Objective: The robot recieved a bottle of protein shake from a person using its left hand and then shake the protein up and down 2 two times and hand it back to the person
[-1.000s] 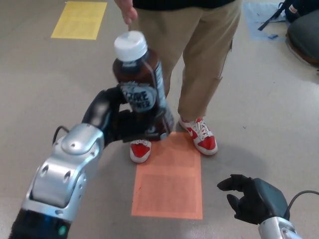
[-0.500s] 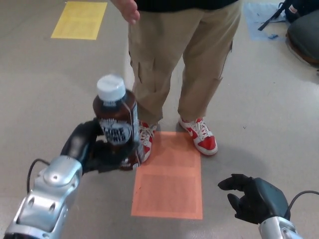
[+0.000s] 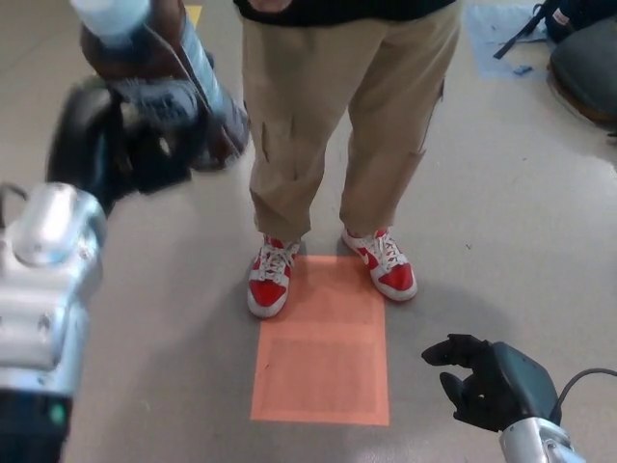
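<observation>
**Bottle in our left hand, shake under way, hand-back still to come**

Receiving looks done: our left hand (image 3: 125,145) is clenched around the bottle (image 3: 154,58), which sits high at about eleven o'clock in the head view, close to the camera and blurred, its white cap (image 3: 111,14) tilted toward the upper left. We judge this to be the shaking step. How many shakes are finished we cannot tell from this moment. Handing the bottle back to the person (image 3: 347,106), who stands at twelve o'clock, is not yet done.

Our right hand (image 3: 487,381) hangs low at five o'clock, released and holding nothing, fingers loosely curled and apart.

Counting: one bottle with one cap; two robot hands; one person, seen as two legs in tan trousers and two red-and-white shoes (image 3: 268,280); one orange floor patch (image 3: 323,357) at six o'clock.
</observation>
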Robot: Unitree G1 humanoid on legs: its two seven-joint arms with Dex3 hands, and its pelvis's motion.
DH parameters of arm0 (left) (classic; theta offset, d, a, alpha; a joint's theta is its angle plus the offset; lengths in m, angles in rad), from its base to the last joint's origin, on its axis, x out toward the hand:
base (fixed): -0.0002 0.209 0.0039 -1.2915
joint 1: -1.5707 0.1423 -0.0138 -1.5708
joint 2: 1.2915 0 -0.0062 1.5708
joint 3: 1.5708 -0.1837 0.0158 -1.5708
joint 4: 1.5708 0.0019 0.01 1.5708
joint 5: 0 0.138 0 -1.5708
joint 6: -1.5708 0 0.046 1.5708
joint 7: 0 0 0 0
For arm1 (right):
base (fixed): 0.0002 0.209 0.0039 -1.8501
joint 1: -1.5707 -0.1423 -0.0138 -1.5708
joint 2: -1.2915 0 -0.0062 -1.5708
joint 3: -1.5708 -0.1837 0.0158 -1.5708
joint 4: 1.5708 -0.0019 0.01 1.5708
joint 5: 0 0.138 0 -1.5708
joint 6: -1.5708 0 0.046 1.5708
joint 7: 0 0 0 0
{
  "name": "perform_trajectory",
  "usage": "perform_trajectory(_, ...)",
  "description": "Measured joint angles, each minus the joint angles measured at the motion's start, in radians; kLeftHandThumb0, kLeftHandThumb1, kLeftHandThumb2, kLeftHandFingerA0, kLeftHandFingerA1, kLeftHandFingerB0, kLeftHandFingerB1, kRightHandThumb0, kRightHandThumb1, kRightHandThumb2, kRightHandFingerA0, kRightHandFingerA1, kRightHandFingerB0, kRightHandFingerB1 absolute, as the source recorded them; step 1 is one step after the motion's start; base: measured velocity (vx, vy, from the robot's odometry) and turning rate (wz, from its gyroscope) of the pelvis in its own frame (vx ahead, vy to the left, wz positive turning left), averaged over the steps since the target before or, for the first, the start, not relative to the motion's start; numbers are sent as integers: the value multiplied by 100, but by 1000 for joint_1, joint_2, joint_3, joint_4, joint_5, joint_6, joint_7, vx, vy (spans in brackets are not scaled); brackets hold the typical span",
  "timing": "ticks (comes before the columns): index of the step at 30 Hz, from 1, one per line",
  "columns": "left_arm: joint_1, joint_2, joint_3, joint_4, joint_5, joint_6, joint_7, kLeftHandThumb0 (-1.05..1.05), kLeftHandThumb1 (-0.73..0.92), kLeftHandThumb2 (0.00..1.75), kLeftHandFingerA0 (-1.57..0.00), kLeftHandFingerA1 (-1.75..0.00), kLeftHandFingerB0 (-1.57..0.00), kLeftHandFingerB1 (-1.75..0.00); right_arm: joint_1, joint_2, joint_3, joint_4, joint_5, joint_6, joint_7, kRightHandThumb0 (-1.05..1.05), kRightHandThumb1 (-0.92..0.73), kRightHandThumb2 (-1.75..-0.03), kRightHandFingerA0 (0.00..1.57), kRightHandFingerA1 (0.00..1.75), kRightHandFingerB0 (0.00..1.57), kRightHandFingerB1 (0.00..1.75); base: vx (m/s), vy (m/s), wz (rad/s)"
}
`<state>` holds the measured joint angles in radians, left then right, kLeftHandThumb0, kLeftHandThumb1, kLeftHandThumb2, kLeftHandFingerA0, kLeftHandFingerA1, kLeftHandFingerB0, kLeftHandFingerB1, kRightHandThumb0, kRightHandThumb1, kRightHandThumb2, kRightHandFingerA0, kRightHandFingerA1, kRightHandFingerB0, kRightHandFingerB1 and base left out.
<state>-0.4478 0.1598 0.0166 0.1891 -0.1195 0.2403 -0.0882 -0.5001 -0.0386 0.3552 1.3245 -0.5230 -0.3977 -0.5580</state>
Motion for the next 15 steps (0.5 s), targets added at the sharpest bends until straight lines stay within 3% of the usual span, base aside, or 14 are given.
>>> perform_trajectory(7, 173, -17, -127, 206, 60, -19, -14, -19, 85, 65, -109, -91, -76, -83, -11, -2, 4, 0, -3, 0, -1, -24, -81, -64, 87, 54, 78, 45, 0, 0, 3)
perform_trajectory(10, 106, -14, -81, 137, 52, -17, -23, -20, 85, 65, -108, -94, -78, -85, -21, -2, 5, 0, -5, 0, -1, -24, -81, -64, 74, 60, 76, 44, 0, 0, 0)
perform_trajectory(12, 18, -11, -32, 77, 35, -13, -25, -16, 84, 64, -103, -97, -79, -86, -22, -1, -2, 0, -4, 0, 2, -23, -80, -67, 78, 60, 76, 45, 0, 0, 0)
perform_trajectory(15, -89, -17, 32, -43, 5, 6, -24, -12, 84, 65, -109, -93, -76, -86, -22, -1, -12, 0, -1, 1, 6, -26, -82, -64, 84, 60, 77, 45, 0, 0, 0)
